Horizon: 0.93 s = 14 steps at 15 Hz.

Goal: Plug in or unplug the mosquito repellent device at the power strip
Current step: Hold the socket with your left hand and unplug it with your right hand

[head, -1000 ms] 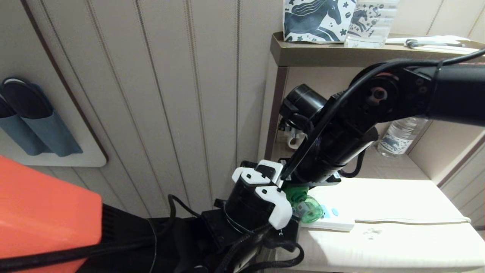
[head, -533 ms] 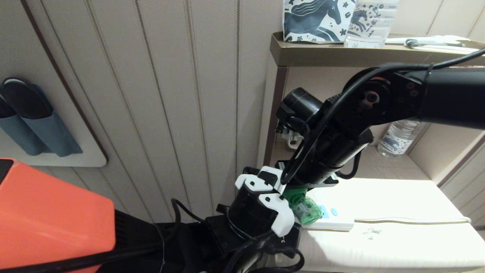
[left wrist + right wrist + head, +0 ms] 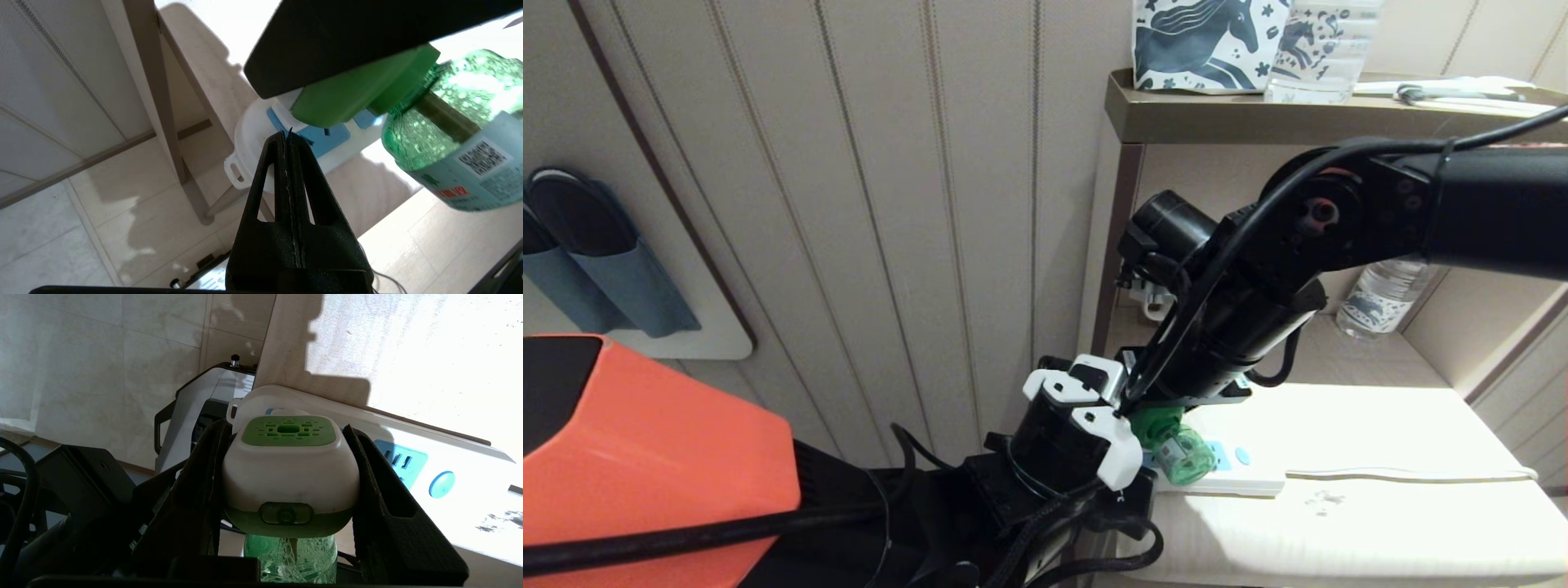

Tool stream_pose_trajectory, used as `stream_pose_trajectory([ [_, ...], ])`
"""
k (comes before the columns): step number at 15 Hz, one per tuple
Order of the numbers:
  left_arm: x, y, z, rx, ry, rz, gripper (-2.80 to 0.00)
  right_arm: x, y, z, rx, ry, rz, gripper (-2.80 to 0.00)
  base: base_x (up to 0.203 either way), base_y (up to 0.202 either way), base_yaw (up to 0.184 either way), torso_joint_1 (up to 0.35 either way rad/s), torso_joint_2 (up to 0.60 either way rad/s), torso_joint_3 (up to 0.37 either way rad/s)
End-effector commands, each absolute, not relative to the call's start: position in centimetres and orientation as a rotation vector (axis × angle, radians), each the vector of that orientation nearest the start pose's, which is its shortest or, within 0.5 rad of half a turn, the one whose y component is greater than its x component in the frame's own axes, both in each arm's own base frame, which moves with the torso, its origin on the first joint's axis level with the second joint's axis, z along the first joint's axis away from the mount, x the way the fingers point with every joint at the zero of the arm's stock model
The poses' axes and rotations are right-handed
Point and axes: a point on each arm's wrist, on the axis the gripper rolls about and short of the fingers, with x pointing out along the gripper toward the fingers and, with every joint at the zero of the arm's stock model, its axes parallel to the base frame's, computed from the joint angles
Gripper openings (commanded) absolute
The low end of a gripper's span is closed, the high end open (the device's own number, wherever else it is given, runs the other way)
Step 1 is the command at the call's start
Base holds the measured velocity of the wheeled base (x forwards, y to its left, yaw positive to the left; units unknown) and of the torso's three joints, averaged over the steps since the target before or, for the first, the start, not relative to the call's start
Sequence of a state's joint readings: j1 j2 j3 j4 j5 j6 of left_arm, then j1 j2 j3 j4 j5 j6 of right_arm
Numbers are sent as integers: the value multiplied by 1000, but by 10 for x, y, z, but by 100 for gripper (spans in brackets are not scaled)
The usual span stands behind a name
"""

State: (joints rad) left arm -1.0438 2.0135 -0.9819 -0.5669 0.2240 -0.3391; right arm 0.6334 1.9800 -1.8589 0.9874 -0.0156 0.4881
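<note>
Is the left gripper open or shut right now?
Shut. In the left wrist view the left gripper has its two black fingers pressed flat together, nothing between them, near the power strip.

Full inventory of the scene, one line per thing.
mosquito repellent device: 1, green and white, in the right gripper over the strip's end
power strip: 1, white with blue sockets, on the table
table: 1, beige
water bottles: 2, clear, one on the lower shelf, one on the top shelf
horse-print box: 1, white and navy, top shelf
wall pockets: 2, blue, on the wall
right gripper: 1, black, shut on the device
left gripper: 1, black, shut, empty, beside the strip's end
</note>
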Motion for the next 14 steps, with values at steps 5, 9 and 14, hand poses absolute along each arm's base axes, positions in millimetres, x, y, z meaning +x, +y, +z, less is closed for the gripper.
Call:
stream_pose_trajectory([
  [5,193,-324,104,-26,522,-726,-280,279,205,236,64,1172,273,-280,0,0,0,0,0,0],
  [9,191,-324,88,-4,557,-720,-280,278,204,243,72,1149,280,-280,0,0,0,0,0,0],
  [14,188,-327,80,-1,546,-734,-280,274,206,249,67,1144,289,-280,0,0,0,0,0,0],
])
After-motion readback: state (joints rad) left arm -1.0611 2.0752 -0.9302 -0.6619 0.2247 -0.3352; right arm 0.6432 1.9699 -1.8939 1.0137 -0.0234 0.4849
